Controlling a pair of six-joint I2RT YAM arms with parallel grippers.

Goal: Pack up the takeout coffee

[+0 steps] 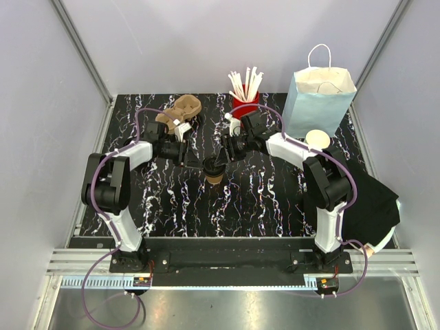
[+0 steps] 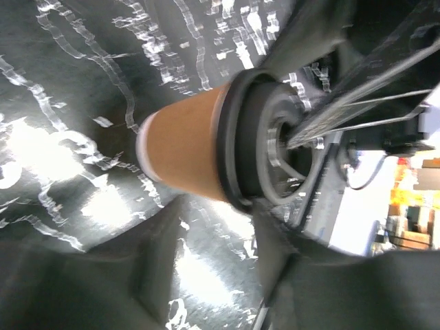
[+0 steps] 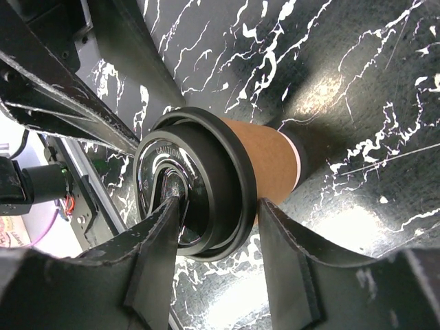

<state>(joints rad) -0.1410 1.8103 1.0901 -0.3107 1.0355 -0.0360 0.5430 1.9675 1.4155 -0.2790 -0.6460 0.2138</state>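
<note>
1. At the near edge of the black marbled table (image 1: 261,199), the two arm bases sit side by side, and both arms reach inward to the middle.
2. Just right of the right arm, a black cloth (image 1: 371,199) lies over the table's right edge.
3. At the middle of the table is the takeout coffee (image 1: 216,179), a small tan-brown paper cup. It is upright, its base apparently resting on the surface, and it wears a black lid (image 3: 206,172).
4. The left gripper (image 1: 201,161) comes at the cup from the left. In its wrist view the fingers stand apart, one on each side of the lidded top. That view is blurred, so I cannot tell whether they press on it.
5. The right gripper (image 3: 218,206) comes from the right and from farther back. Its fingers straddle the lid's edge: one fingertip (image 3: 168,220) lies on the lid's top face, and the other sits against the rim where the lid meets the cup wall. It looks clamped on the lid.
6. Past the left gripper, toward the far left, a brown cup carrier lies on the table.
7. At the far edge near the centre, a red cup (image 1: 244,106) holds white sticks (image 1: 246,81).
8. At the far right stands a pale blue paper bag (image 1: 320,103), open at the top and well apart from the coffee. A pale round object (image 1: 316,139) sits just in front of it.
</note>
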